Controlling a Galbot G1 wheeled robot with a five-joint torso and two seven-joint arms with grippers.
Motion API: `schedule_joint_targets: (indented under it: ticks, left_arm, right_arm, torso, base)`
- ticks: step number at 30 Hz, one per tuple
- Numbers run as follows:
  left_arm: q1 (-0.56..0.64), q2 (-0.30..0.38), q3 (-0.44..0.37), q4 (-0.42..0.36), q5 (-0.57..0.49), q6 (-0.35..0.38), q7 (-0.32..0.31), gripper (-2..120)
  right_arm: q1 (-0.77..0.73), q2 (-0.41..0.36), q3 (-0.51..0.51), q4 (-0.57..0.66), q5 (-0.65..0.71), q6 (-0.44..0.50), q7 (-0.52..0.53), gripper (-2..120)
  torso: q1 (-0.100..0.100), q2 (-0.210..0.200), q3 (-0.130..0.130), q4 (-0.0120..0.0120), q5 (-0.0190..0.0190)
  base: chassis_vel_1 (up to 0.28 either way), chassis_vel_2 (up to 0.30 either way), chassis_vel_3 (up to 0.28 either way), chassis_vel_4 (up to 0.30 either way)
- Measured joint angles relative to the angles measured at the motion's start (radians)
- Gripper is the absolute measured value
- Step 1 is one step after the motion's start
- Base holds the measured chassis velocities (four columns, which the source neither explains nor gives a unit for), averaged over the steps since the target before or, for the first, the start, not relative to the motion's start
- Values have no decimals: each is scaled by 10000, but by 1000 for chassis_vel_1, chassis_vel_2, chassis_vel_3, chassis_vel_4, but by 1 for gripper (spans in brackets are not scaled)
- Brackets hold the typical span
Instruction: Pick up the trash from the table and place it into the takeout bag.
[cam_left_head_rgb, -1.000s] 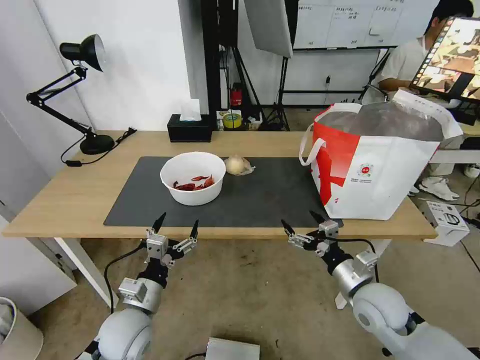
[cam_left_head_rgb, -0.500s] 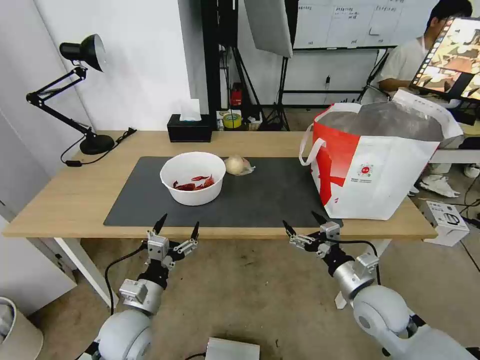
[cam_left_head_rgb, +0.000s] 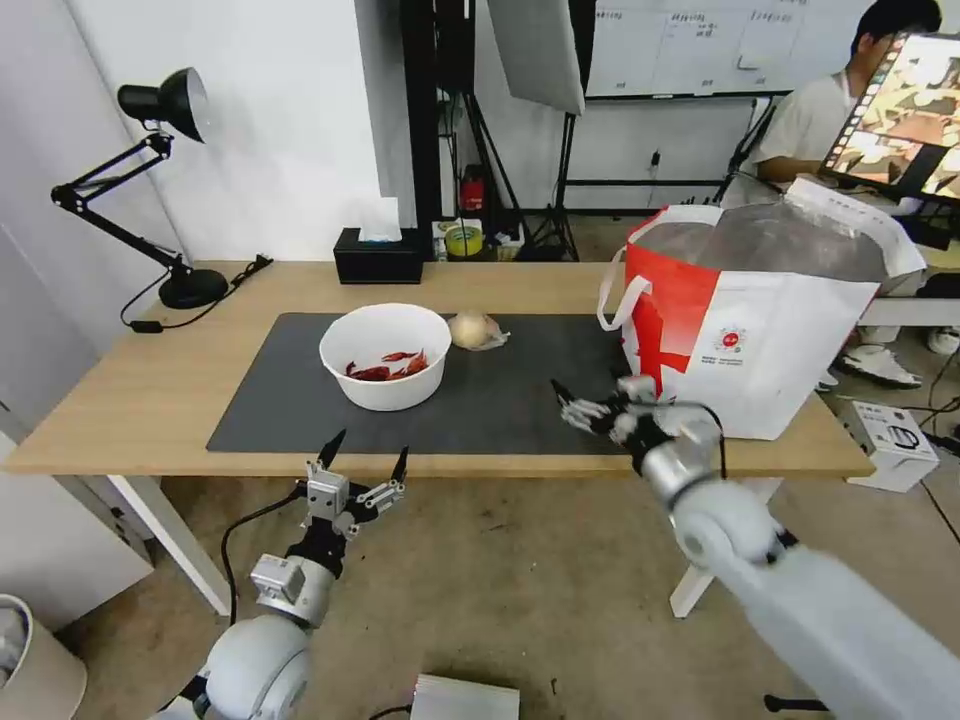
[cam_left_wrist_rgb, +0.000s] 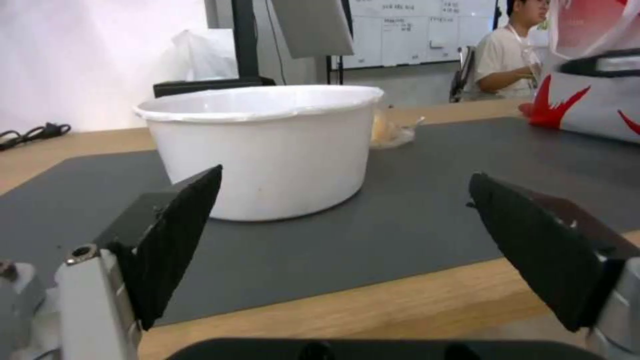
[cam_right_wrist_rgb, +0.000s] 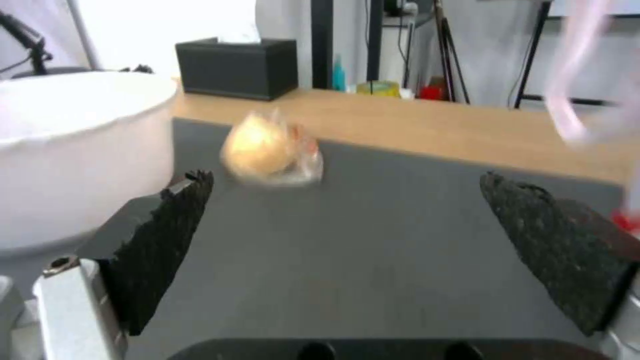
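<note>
Head view: the right gripper (cam_left_head_rgb: 590, 398) is over the near right part of the mat (cam_left_head_rgb: 300, 400), jaws spread wide and empty, pointed toward the ball (cam_left_head_rgb: 476, 329); the left gripper (cam_left_head_rgb: 366, 463) hangs below the table (cam_left_head_rgb: 130, 390) edge, also wide and empty, in front of the bowl (cam_left_head_rgb: 385, 355). The bowl sits mid-mat with red scraps in it; the ball lies just beside it on the bag's side, touching or nearly so — cannot tell which. The bag (cam_left_head_rgb: 760, 320) stands upright at the right end of the table, mouth open, foil lining showing. Left wrist view: the bowl (cam_left_wrist_rgb: 267, 150) is straight ahead between the open fingers (cam_left_wrist_rgb: 177, 235), the ball a small part visible behind it. Right wrist view: the ball (cam_right_wrist_rgb: 270, 150) lies ahead between spread fingers (cam_right_wrist_rgb: 167, 240), a beige lump in crinkled clear wrap, bowl (cam_right_wrist_rgb: 73, 150) wall close at one side. Judgement: reach phase, nothing gripped yet, ball the likely target. Next move calls for closing the remaining gap low over the mat and pinching the soft wrap without nudging the bowl
</note>
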Motion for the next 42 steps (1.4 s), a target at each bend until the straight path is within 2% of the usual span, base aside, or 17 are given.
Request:
schedule_joint_targets:
  ticks: [2, 3, 5, 6, 8, 9, 12, 13, 22, 28, 35, 42]
  left_arm:
    - [38, -53, -13, 0, 10, 1, -1, 100]
    - [38, -53, -13, 0, 10, 1, -1, 100]
    - [53, -90, -28, 7, 22, 3, -13, 100]
    - [53, -90, -28, 7, 22, 3, -13, 100]
    - [54, -108, -53, 14, 24, 4, -13, 100]
    - [58, -113, -71, 22, 25, 5, -18, 100]
    - [62, -115, -82, 31, 26, 4, -20, 100]
    - [68, -117, -99, 52, 25, 5, -26, 100]
    - [54, -126, -109, 93, 17, -21, -33, 100]
    - [55, -141, -94, 146, 15, -86, -31, 100]
    - [17, -151, -57, 188, 10, -153, -30, 100]
    - [57, -201, -51, 194, 14, -245, -22, 100]
  right_arm:
    - [982, 399, -521, -828, 191, -28, 4, 100]
    - [982, 399, -521, -828, 191, -28, 4, 100]
    - [1899, 874, -993, -1764, 367, -35, -64, 100]
    - [1899, 874, -993, -1764, 367, -35, -64, 100]
    - [2629, 1346, -1317, -2684, 462, -31, -296, 100]
    - [2918, 1597, -1465, -3216, 546, -34, -476, 100]
    - [3140, 1786, -1556, -3635, 621, -34, -656, 100]
    - [3543, 2186, -1669, -4417, 732, -25, -1040, 100]
    - [4505, 3189, -1947, -6550, 346, 40, -2970, 100]
    - [5015, 3628, -2131, -7555, -91, 71, -3561, 100]
    - [5875, 4524, -2279, -9420, -675, 135, -4519, 100]
    - [6202, 5115, -2224, -10295, -1028, 168, -4827, 100]
  torso:
    - [0, 0, -1, 2, -8]
    - [0, 0, -1, 2, -8]
    - [1, -1, 1, 2, 0]
    - [1, -1, 1, 2, 0]
    - [0, 0, -3, 3, -11]
    - [0, 0, -1, 2, -3]
    - [1, -1, 0, 3, 0]
    - [0, 0, -1, 2, -7]
    - [0, 0, -2, 0, -5]
    - [-1, 0, -2, 1, -6]
    - [-1, 0, -2, 0, -4]
    - [-1, 1, -2, 2, -4]
  base:
    - [0, 0, 0, 0]
    - [0, 0, 0, 0]
    - [0, 0, 0, 0]
    - [0, 0, 0, 0]
    - [0, 0, 0, 0]
    - [0, 0, 0, 0]
    - [0, 0, 0, 0]
    - [0, 0, 0, 0]
    - [0, 0, 0, 0]
    - [0, 0, 0, 0]
    - [0, 0, 0, 0]
    - [0, 0, 0, 0]
